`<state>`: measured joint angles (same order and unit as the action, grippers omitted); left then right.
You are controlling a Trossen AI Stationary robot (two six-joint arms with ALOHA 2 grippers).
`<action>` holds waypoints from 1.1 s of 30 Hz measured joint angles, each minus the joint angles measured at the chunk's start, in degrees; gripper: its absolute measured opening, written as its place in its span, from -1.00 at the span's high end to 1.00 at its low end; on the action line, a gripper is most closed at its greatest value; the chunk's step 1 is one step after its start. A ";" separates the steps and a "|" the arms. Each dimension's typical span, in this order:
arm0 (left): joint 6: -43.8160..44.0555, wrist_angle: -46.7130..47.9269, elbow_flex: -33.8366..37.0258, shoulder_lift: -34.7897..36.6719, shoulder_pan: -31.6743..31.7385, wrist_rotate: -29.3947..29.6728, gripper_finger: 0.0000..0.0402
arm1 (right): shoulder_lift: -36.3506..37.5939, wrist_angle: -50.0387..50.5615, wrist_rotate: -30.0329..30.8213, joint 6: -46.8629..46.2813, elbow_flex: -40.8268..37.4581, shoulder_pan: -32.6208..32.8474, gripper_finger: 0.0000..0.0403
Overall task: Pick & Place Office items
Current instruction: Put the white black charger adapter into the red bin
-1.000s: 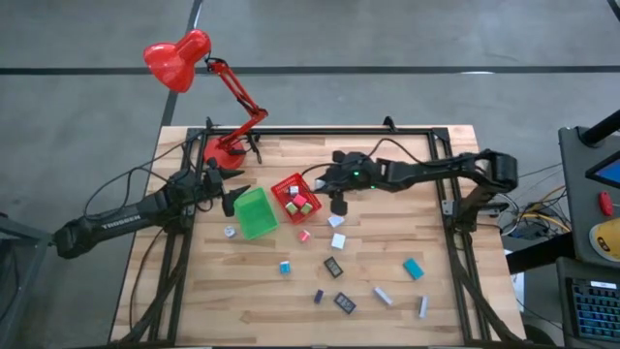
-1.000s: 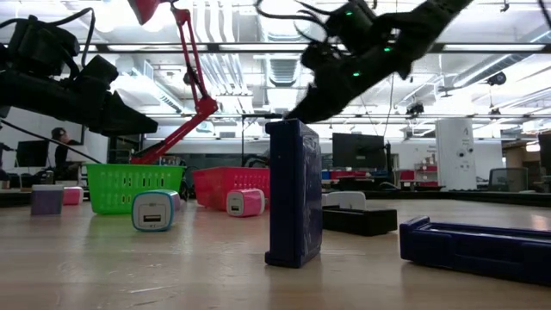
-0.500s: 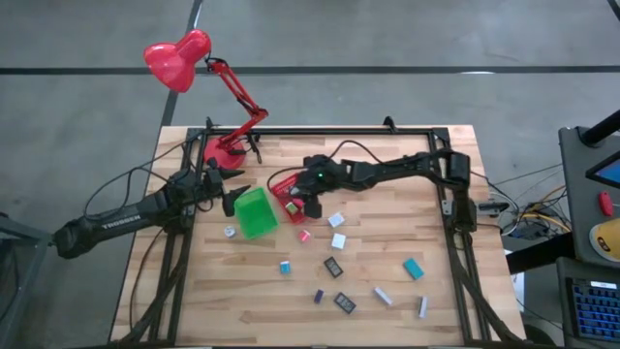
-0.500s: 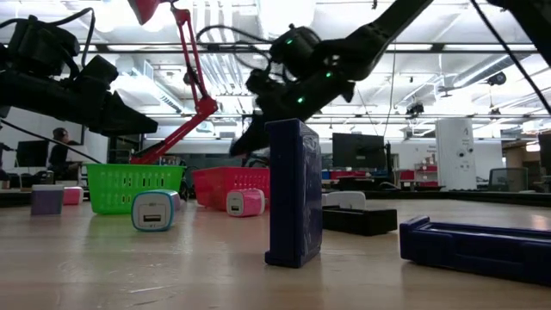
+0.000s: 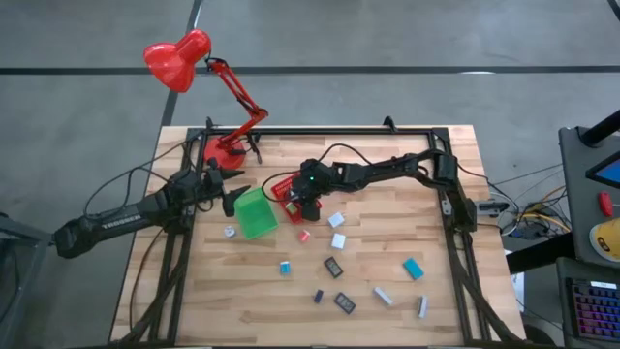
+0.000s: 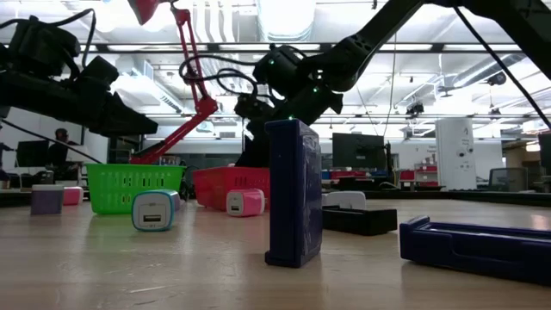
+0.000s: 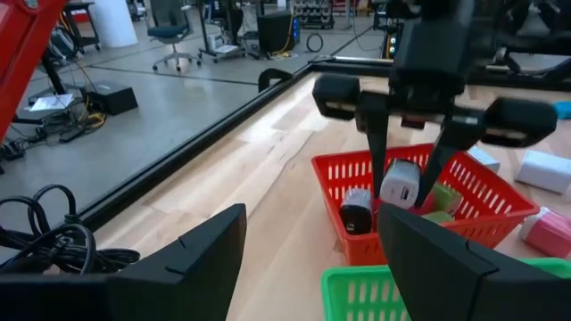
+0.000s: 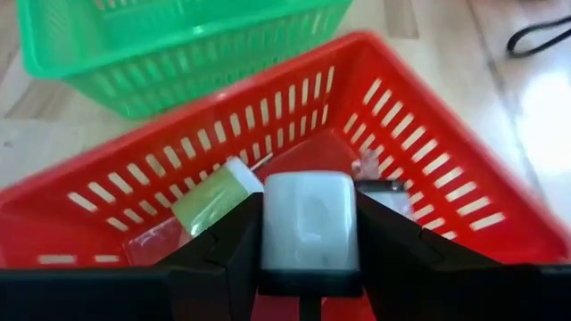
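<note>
White cube (image 8: 310, 220) clamped in right tool (image 7: 406, 183) over red bin (image 8: 428, 169) — left tool (image 5: 232, 190) apart, waiting.

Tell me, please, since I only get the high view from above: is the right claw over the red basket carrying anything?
Observer: Yes. The right wrist view shows the right claw gripping a white cube between its fingers, just above the red bin.
Operator: Is the bin bare underneath it?
Observer: No. That same view shows a light green block lying inside, and the left wrist view shows a dark piece in there as well.
Operator: And the other claw, by the green basket?
Observer: The left wrist view shows the left claw with its fingers spread wide and nothing between them, just behind the green bin.
</note>
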<state>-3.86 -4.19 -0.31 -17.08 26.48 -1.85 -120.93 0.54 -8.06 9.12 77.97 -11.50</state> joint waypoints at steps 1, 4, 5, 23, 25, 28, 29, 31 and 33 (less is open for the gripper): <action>0.00 0.00 0.01 0.00 0.00 0.00 -0.28 | -0.09 0.05 0.01 -0.03 -0.03 -0.01 0.23; 0.00 0.01 0.01 0.00 0.00 0.00 -0.28 | -0.21 -0.03 0.01 -0.10 -0.07 -0.03 0.22; 0.00 0.02 0.01 0.00 0.00 0.00 -0.28 | -0.21 -0.05 0.01 -0.10 -0.07 -0.03 0.22; 0.00 0.01 0.00 0.00 0.00 0.00 -0.28 | -0.24 -0.11 -0.60 -0.09 -0.17 -0.08 0.16; 0.00 0.01 0.01 0.00 0.00 0.00 -0.28 | -0.17 -0.42 -2.42 -0.14 -0.20 -0.35 0.12; 0.02 0.01 0.01 0.00 0.00 0.00 -0.28 | -0.04 -1.16 -2.73 -0.14 -0.21 -0.43 0.05; 0.00 0.01 0.01 0.00 0.00 0.00 -0.28 | 0.00 -1.16 -2.73 -0.15 -0.22 -0.43 0.03; 0.00 0.01 -0.01 0.00 0.00 0.00 -0.28 | 0.00 -1.16 -2.62 -0.14 -0.22 -0.43 -0.02; 0.01 0.01 0.01 0.00 0.00 0.00 -0.28 | 0.00 -1.14 -2.53 -0.14 -0.22 -0.42 -0.07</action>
<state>-3.85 -4.19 -0.30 -17.08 26.48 -1.85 -120.92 -0.60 -10.59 8.97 77.76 -11.91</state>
